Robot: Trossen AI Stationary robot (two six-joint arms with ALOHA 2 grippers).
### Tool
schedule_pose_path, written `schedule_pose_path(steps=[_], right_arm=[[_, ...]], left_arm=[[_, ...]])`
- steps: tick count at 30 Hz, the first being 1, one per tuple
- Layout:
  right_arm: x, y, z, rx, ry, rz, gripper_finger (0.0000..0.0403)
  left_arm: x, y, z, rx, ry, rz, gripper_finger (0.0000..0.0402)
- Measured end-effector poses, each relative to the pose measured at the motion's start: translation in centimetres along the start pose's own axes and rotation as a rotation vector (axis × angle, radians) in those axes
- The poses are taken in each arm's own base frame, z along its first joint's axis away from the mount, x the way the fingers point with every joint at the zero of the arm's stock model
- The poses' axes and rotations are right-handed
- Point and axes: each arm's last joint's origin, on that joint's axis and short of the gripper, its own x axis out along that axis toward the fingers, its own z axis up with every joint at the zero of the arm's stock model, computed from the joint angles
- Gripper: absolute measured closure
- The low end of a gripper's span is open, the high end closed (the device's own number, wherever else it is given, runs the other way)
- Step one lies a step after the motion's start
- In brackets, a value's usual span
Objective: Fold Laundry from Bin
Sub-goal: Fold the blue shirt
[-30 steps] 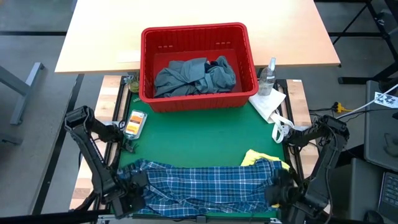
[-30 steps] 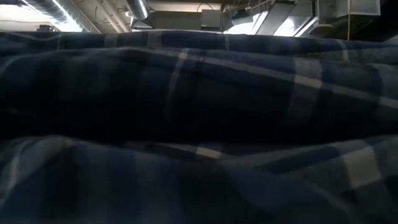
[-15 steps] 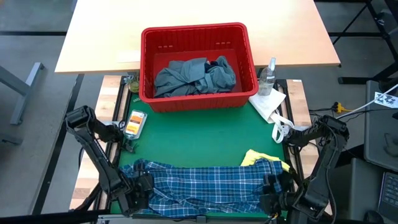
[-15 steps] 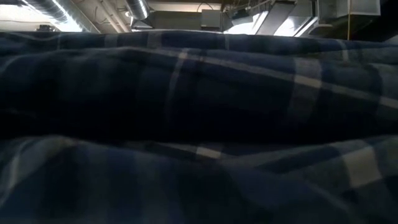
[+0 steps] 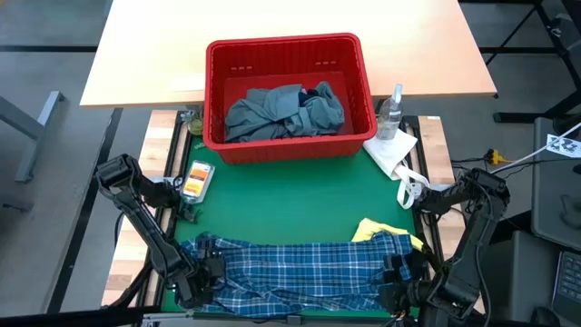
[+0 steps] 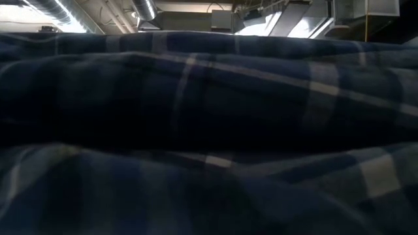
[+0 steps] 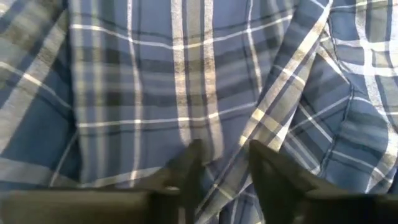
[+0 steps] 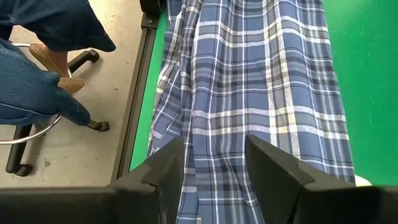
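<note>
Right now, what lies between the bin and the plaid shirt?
Only bare green mat lies between the bin and the plaid shirt, as the high view shows; no garment sits on that stretch.

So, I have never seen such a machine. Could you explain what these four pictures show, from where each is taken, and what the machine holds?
It is a robot with two dark arms at a table. One picture looks straight down: the left gripper and the right gripper sit at the two ends of a plaid shirt spread along the near edge of the green mat. A yellow garment peeks out beside the shirt. Behind stands a red bin with grey-blue laundry, and beside it a spray bottle and a white cloth bag. The dark picture is from table height; the shirt fills it. The other two come from cameras on the wrists. Each shows two fingers with shirt cloth between them, but a firm grip I cannot confirm.
</note>
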Motion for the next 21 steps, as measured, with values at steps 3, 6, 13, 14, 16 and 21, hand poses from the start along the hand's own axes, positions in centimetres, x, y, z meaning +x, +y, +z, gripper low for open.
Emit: schedule_pose_path(steps=[3,6,13,14,16,21], right_arm=[[0.0,0.0,0.0,0.000,0.000,0.000,0.0233],[0.0,0.0,0.0,0.000,0.000,0.000,0.0233],[0.0,0.0,0.0,0.003,-0.004,0.004,0.0233],[0.0,0.1,0.0,0.004,-0.004,0.005,0.0233],[0.0,0.1,0.1,0.007,-0.009,0.010,0.0233],[0.0,0.4,0.3,0.023,-0.029,0.034,0.0233]], left_arm=[[-0.2,-0.1,0.2,0.000,-0.001,-0.006,0.0353],[-0.9,-0.8,0.9,-0.012,-0.016,-0.035,0.0391],[-3.4,-2.8,2.8,0.018,-0.070,-0.133,0.0399],[-3.7,-3.0,2.9,0.018,-0.067,-0.147,0.0399],[-4.1,-3.4,2.8,0.026,-0.046,-0.177,0.0400],[-4.7,-4.2,1.8,0.049,0.029,-0.243,0.0400]])
